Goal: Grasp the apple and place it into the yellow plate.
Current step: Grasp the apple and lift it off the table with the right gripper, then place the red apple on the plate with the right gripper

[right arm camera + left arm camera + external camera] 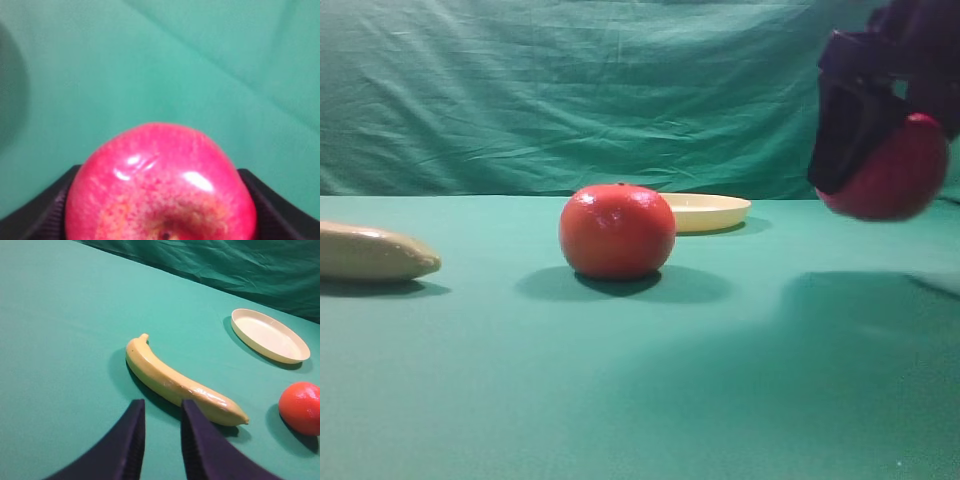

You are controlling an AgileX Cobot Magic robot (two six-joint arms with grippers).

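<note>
The crimson apple (pixel 898 178) hangs in the air at the far right, well above the green table. My right gripper (pixel 876 160) is shut on it, and its dark fingers (pixel 42 212) press the apple (pixel 160 185) from both sides in the right wrist view. The pale yellow plate (pixel 712 211) lies at the back of the table, left of and lower than the apple, partly hidden behind an orange-red fruit. My left gripper (pixel 161 432) stands open over bare cloth near the banana, holding nothing. The plate (pixel 270 335) is empty.
An orange-red round fruit (pixel 617 231) sits mid-table in front of the plate, and also shows at the right edge of the left wrist view (pixel 301 407). A banana (pixel 372 252) lies at the left, just beyond my left fingers (pixel 175 382). A green curtain (pixel 580 90) backs the table.
</note>
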